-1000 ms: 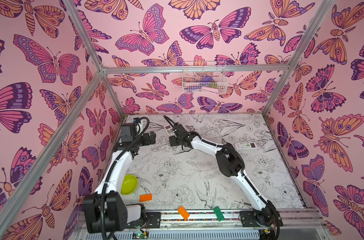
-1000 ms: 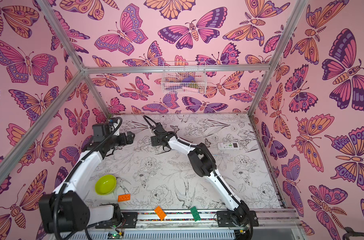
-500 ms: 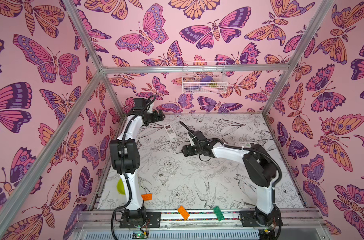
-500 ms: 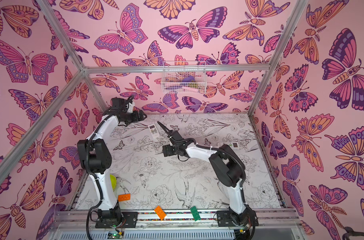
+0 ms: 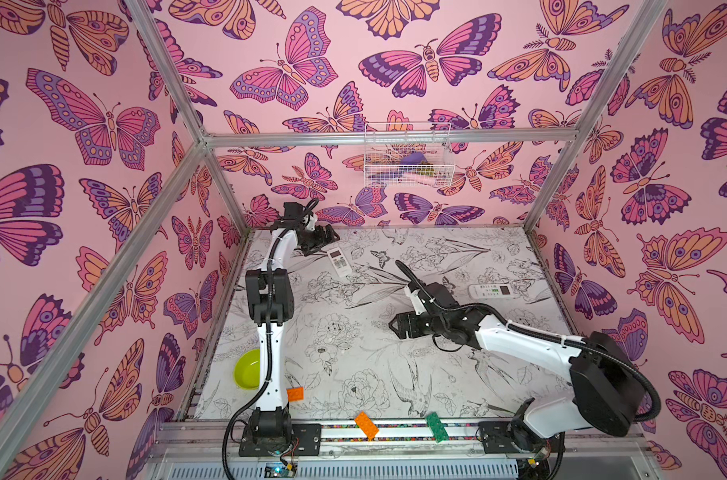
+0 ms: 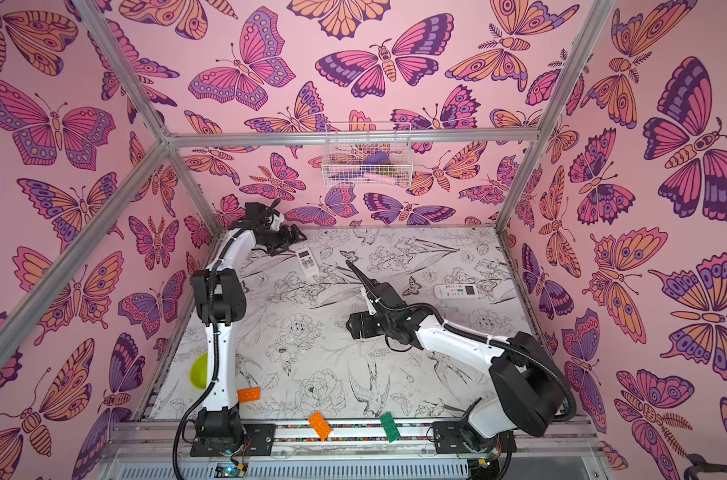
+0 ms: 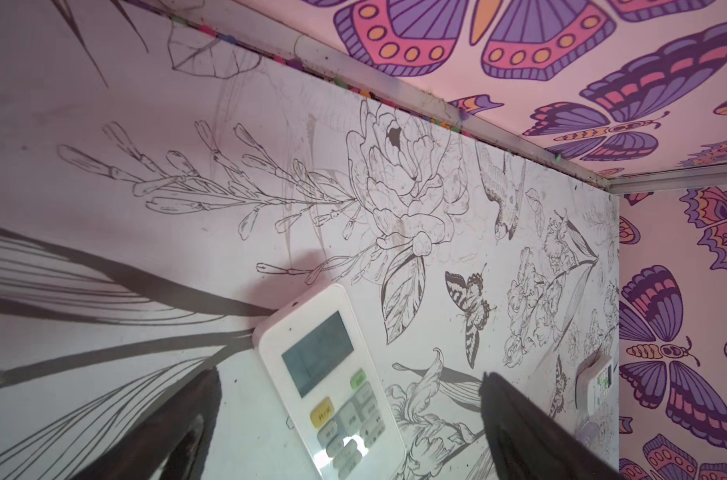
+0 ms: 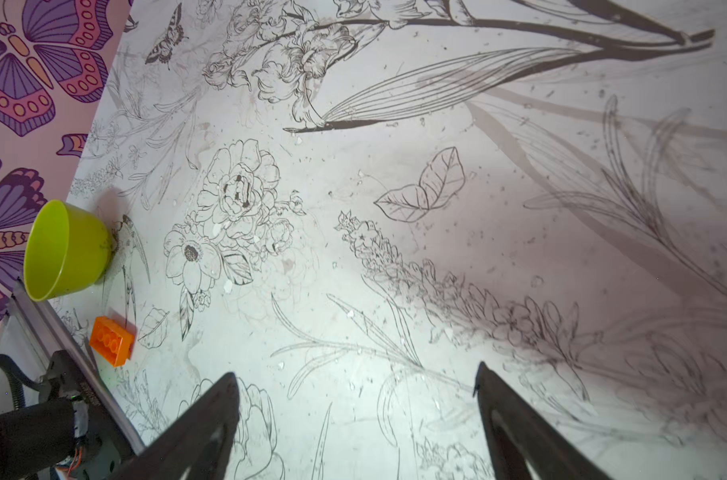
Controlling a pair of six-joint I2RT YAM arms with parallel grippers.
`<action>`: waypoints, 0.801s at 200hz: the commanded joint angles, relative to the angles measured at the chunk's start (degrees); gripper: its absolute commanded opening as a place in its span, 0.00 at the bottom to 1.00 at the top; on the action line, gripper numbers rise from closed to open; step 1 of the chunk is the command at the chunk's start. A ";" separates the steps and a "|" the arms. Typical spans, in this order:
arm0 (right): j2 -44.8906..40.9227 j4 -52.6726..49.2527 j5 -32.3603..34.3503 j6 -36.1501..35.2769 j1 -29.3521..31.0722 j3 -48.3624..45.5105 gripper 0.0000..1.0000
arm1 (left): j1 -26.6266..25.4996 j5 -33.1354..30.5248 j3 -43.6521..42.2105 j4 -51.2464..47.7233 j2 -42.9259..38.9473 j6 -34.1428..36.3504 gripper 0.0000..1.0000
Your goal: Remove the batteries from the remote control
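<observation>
Plainly, left gripper (image 7: 349, 376) and right gripper (image 8: 355, 371) gape wide — empty.

Robotics lab test cell: aluminium frame (image 5: 389, 137), butterfly-print walls (image 5: 83, 208), floral-print tabletop (image 5: 353, 316), front mounting rail (image 5: 395, 434).

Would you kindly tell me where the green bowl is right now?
In both top views the bowl sits at the near left edge of the table, partly behind the left arm, with an orange brick close by.
</observation>
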 commanded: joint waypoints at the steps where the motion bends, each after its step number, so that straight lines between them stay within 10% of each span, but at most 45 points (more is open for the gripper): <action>1: -6.03 -1.29 2.71 3.33 0.37 -2.40 0.89 | -0.71 1.27 3.19 -0.34 2.39 -5.00 0.97; 160: -7.48 -9.84 4.96 4.01 0.72 2.51 0.88 | -0.05 -1.60 4.70 0.32 4.81 -10.54 0.89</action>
